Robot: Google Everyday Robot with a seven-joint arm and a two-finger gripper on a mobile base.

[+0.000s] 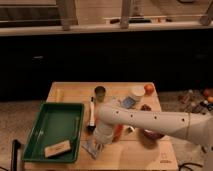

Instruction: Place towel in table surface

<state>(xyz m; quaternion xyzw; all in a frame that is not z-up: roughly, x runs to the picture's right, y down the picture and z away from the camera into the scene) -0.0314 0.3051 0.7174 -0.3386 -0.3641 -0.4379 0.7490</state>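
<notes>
The towel (92, 148) is a small crumpled grey-blue cloth lying on the wooden table (140, 155) near its front edge, just right of the green tray. My gripper (98, 140) comes down from the white arm (150, 121), which reaches in from the right. It sits directly over the towel. The arm's wrist hides part of the towel.
A green tray (55, 125) with a tan block (56, 148) fills the table's left front. A dark cup (100, 93), a black-handled tool (91, 115), a white bowl (137, 91), an orange fruit (148, 89), a blue packet (128, 102) and a red bowl (150, 134) stand further back and right.
</notes>
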